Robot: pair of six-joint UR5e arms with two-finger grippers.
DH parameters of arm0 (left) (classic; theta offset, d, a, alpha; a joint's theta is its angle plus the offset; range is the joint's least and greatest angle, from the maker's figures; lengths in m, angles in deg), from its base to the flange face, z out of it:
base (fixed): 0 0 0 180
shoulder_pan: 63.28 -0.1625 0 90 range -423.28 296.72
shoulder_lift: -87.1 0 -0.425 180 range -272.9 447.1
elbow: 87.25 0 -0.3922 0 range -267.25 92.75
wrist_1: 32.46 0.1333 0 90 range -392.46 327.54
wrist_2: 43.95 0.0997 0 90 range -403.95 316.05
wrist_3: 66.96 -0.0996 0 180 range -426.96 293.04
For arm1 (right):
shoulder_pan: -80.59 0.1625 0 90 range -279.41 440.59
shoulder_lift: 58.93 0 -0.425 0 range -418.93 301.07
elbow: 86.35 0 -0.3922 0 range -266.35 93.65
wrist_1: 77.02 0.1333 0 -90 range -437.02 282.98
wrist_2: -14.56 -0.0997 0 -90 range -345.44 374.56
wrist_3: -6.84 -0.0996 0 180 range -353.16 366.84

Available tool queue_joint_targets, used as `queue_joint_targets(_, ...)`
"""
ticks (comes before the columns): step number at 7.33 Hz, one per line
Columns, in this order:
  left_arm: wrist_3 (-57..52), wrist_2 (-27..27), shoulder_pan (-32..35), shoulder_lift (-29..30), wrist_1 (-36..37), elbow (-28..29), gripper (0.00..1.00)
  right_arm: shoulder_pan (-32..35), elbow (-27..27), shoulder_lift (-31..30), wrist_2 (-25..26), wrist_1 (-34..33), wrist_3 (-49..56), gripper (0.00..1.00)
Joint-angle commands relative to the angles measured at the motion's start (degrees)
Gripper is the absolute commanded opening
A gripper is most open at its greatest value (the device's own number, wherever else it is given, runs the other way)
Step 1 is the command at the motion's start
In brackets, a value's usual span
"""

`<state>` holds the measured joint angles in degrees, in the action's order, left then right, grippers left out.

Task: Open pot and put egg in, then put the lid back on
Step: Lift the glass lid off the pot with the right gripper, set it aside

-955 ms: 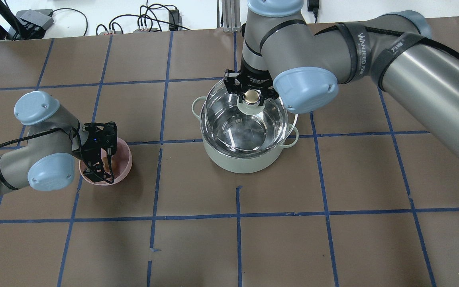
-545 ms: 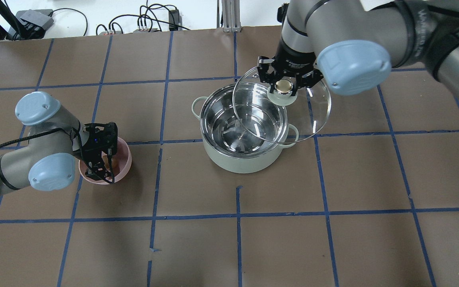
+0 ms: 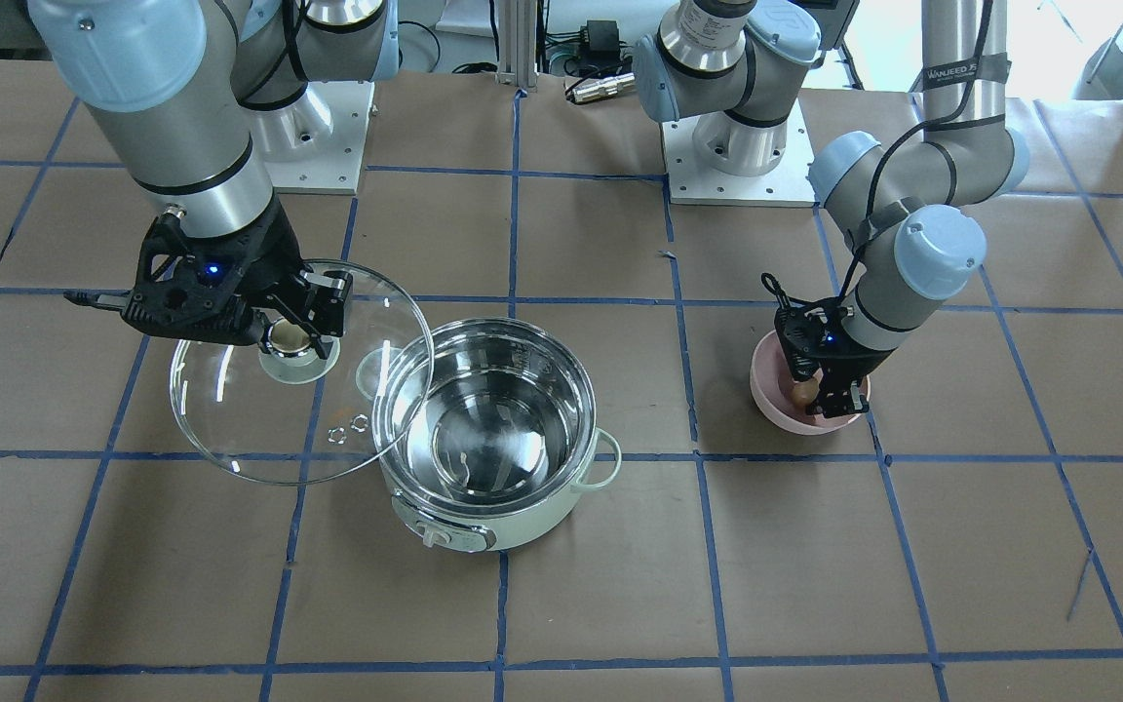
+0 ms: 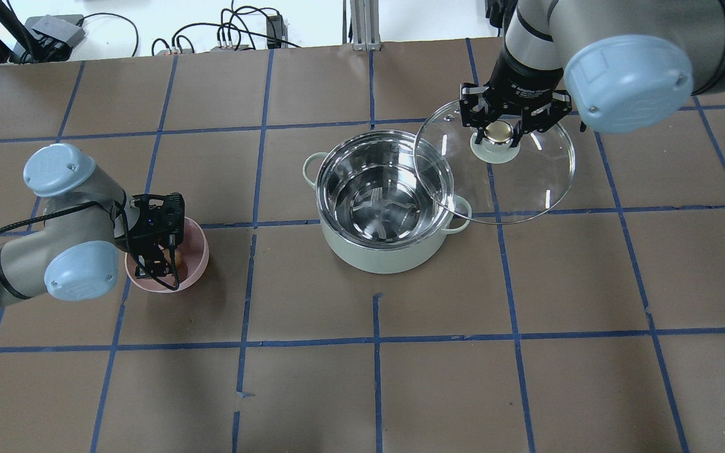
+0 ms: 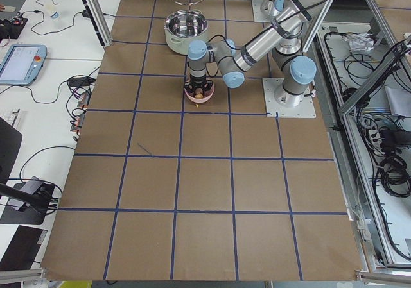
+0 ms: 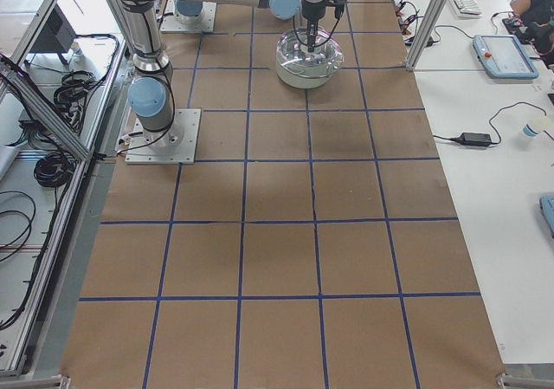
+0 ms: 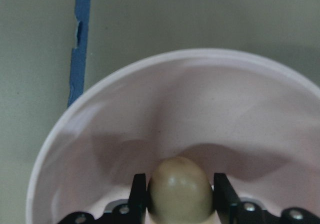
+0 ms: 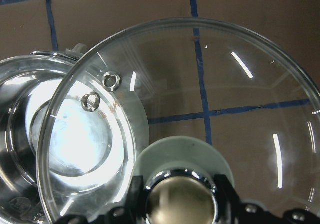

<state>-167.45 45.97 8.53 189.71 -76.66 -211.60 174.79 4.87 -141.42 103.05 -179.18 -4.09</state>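
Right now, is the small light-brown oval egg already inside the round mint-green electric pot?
No: the egg sits in the pink bowl, held between the left gripper's fingers, and the pot shows only bare steel inside.

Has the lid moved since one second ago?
Yes. In the overhead view the lid, held by the right gripper, moved right off the pot; it now overlaps only the pot's right rim.

Seen from overhead, the pot gapes wide open from nine o'clock, with only the airborne lid overhanging its rim at two o'clock.
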Motion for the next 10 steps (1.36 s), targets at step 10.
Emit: queue_joint_targets(10,15.0,-4.7,1.4,-8.7,-12.5,7.7,0.00,-5.3,6.6,-4.9,0.1,0.6,10.2,0.40)
